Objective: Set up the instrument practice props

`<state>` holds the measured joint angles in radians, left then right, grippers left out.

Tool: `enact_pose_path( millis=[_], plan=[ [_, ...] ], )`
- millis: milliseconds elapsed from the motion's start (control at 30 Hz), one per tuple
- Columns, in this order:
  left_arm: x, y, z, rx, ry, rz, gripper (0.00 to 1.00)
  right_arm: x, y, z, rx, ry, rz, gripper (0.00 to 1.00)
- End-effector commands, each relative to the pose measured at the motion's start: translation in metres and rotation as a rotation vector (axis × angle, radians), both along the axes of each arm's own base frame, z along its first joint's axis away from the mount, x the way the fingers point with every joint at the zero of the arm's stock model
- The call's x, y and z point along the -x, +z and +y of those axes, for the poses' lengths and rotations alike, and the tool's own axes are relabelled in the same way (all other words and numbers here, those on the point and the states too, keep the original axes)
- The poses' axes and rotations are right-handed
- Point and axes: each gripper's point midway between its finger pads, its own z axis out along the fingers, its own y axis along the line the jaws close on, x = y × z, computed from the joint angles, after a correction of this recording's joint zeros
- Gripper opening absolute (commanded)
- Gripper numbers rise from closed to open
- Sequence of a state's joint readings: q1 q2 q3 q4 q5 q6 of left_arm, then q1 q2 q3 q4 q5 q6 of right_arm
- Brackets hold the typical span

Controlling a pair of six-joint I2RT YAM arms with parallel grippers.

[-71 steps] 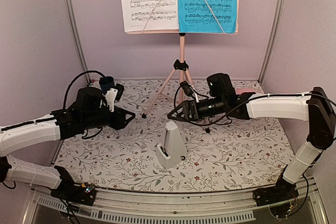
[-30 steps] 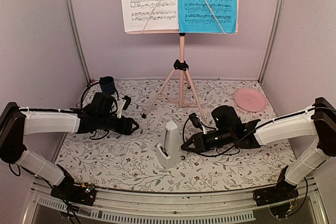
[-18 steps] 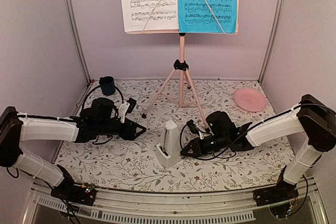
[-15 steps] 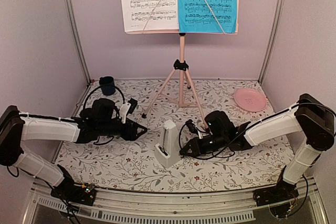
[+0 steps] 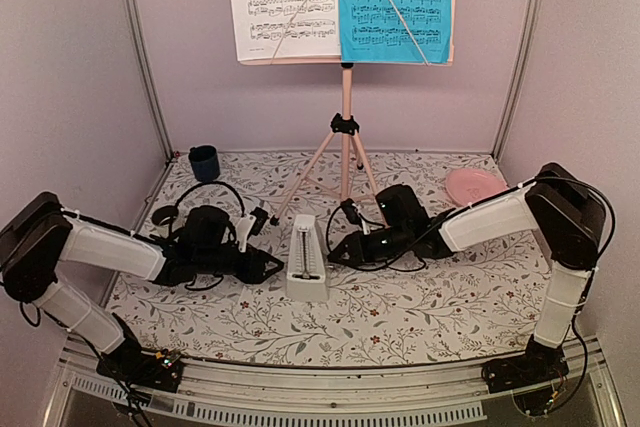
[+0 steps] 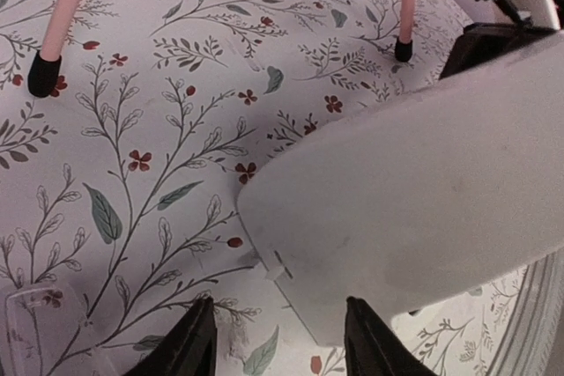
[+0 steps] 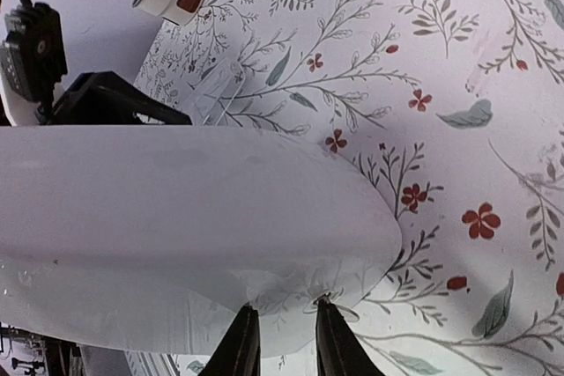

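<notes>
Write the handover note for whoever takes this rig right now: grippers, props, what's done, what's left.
Left gripper: open, low beside the metronome, on its left, nothing clamped.
Right gripper: low on its right, fingers narrowly apart; grip unconfirmed.
Props: the metronome stands upright on the table between both grippers, in front of the music stand.
Done: white sheet and blue sheet side by side on the stand's desk.
Left: probably settle the metronome's final spot, then back both arms off.
</notes>
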<state>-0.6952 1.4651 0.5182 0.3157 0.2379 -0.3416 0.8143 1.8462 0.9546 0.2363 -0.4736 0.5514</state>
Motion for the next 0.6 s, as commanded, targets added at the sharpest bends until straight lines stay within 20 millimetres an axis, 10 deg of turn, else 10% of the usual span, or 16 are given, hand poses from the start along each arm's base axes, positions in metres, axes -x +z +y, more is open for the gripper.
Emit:
enact_pose_path(
  millis=[0, 233, 433, 567],
  plan=[
    [0.008, 0.001, -0.015, 0.067, -0.021, 0.006, 0.48, -0.005, 0.009, 0.024, -0.073, 0.084, -0.014, 0.24],
    [0.018, -0.007, -0.028, 0.081, -0.043, 0.020, 0.43, -0.015, 0.021, 0.030, -0.100, 0.078, -0.033, 0.32],
    [0.020, 0.003, -0.024, 0.107, -0.007, 0.009, 0.47, 0.000, 0.049, 0.005, -0.122, 0.085, -0.107, 0.75],
    [0.019, 0.012, -0.021, 0.124, 0.007, -0.012, 0.48, 0.020, 0.059, -0.002, -0.122, 0.087, -0.142, 0.86]
  ],
)
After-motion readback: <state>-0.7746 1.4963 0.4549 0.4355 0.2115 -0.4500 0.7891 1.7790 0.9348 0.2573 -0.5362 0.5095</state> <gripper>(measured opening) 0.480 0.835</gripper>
